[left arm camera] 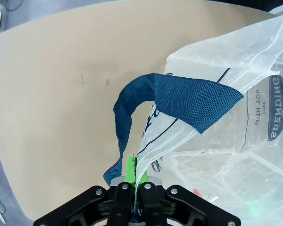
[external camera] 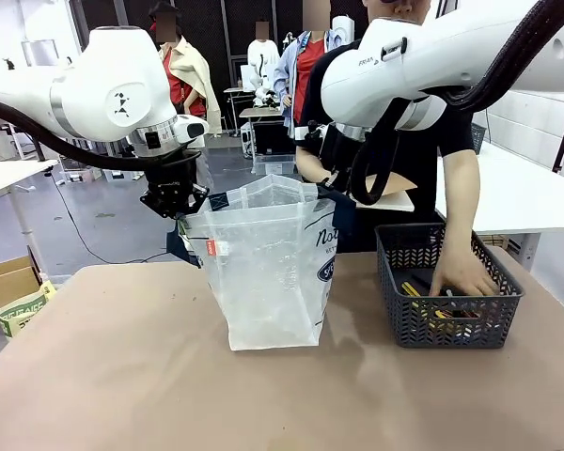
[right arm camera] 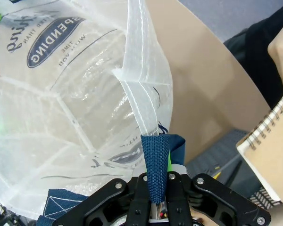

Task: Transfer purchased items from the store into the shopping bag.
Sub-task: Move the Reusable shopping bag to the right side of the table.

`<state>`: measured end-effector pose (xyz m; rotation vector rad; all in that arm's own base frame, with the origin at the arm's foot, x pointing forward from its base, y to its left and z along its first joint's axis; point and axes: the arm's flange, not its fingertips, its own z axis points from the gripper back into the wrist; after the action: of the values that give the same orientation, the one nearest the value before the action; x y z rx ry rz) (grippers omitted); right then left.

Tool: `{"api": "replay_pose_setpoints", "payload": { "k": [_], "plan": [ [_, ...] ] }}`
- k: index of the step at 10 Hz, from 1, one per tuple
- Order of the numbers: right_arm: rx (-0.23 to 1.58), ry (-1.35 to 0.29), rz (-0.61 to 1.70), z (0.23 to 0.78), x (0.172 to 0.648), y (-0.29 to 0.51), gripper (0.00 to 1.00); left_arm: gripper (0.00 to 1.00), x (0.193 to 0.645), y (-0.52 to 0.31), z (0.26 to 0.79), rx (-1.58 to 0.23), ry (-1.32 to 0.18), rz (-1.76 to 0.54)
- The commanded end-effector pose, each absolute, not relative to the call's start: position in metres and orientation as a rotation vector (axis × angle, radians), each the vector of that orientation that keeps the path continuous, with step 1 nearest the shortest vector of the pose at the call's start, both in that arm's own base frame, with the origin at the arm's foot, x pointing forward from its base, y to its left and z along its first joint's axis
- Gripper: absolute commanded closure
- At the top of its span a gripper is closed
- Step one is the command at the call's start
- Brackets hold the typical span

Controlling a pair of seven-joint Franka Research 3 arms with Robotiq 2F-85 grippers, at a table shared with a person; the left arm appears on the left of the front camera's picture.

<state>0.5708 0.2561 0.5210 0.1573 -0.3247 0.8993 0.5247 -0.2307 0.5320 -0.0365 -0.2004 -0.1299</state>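
Translucent shopping bag [external camera: 268, 272] upright on table [external camera: 103, 376], mouth spread between both grippers. Left gripper [left arm camera: 134, 169] pressed together on bag rim, just beside navy handle [left arm camera: 179, 101]. Right gripper [right arm camera: 156, 181] pinching the opposite strap [right arm camera: 154, 155]. Beyond right gripper: person's hand [external camera: 462, 272] inside grey basket [external camera: 414, 319].

Glossy plastic shopping bag [external camera: 273, 272], woven cloth handles [left arm camera: 179, 101]
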Motion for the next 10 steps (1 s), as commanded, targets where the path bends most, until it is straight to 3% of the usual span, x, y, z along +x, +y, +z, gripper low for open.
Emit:
{"api": "replay_pose_setpoints", "payload": {
  "k": [1,10],
  "plan": [
    [0.145,-0.320,0.889,0.520,0.572,0.256,1.00,1.00,0.523,-0.228,0.532,-0.042,-0.212,-0.108],
    [0.125,-0.342,0.995,0.517,0.560,0.253,1.00,1.00,0.537,-0.227,0.543,-0.132,-0.117,-0.278]
  ]
}}
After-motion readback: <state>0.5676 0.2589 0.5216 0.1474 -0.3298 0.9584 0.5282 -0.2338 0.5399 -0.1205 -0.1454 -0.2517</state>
